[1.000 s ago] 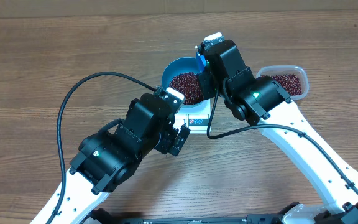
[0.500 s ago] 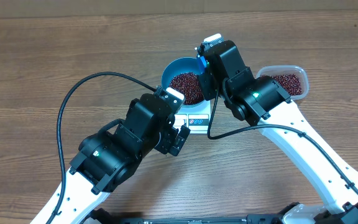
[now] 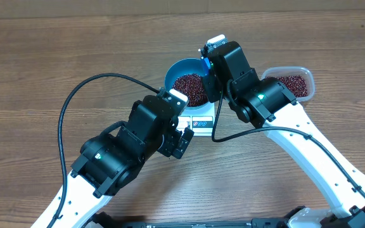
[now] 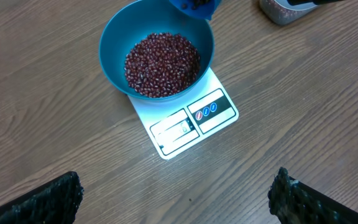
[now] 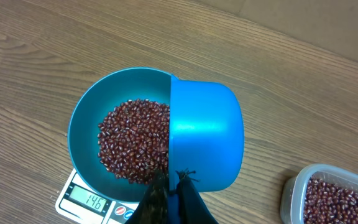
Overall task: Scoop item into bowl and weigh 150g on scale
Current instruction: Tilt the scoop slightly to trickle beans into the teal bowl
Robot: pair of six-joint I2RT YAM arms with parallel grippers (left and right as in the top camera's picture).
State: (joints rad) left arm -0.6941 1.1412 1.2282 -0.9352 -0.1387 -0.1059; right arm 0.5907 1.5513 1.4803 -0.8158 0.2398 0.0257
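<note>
1. Beans [image 4: 161,56] are heaped in the bowl [image 4: 114,37], filling its bottom in a loose maroon mound.
2. The bowl is set on the scale [image 4: 185,127], over the far part of the platform. The display [image 4: 174,129] and the buttons [image 4: 206,112] are left uncovered along the near edge.
3. In the right wrist view, 146 is read on the display.
4. The scoop [image 5: 204,134] is held above the right side of the bowl, overlapping its rim. A few beans are seen at its mouth in the left wrist view.
5. The right gripper [image 5: 169,186] is clenched on the handle end of the scoop, the jaws pinched tight together.
6. The left gripper [image 4: 176,202] is released and spread wide, with nothing grasped. Its fingers [image 4: 48,199] are seen at the two lower corners of its own view, over bare table [image 4: 42,124], near the display edge of the scale.
7. The tub [image 5: 294,186], with more beans in it, is placed on the table to the right of the scale and apart from it.
</note>
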